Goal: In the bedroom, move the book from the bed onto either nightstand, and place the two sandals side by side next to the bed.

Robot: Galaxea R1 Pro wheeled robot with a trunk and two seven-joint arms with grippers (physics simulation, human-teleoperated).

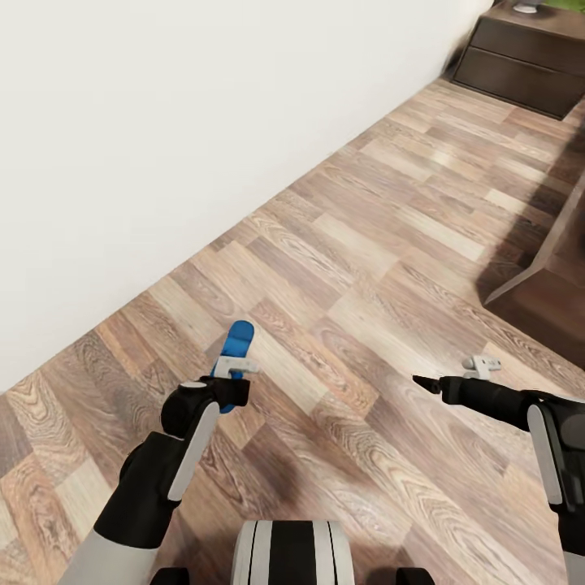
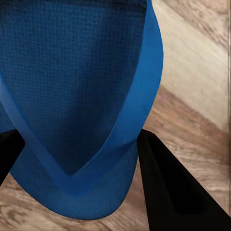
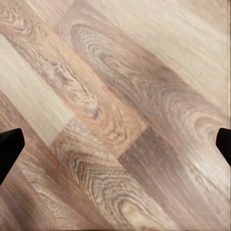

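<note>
The left gripper (image 1: 230,382) clenched a blue sandal (image 1: 236,345) at the lower left, above the floor (image 1: 390,244); the right gripper (image 3: 115,144) hung released. Held only across its width, the sandal might slip. The nightstand (image 1: 520,57) stood upper right.

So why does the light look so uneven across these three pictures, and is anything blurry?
Head view: dark shadow pools on the floor beside the bed; the wall is flat white. Left wrist view: the sandal is very close, its weave sharp. Right wrist view: unevenly lit, softly blurred planks.
</note>
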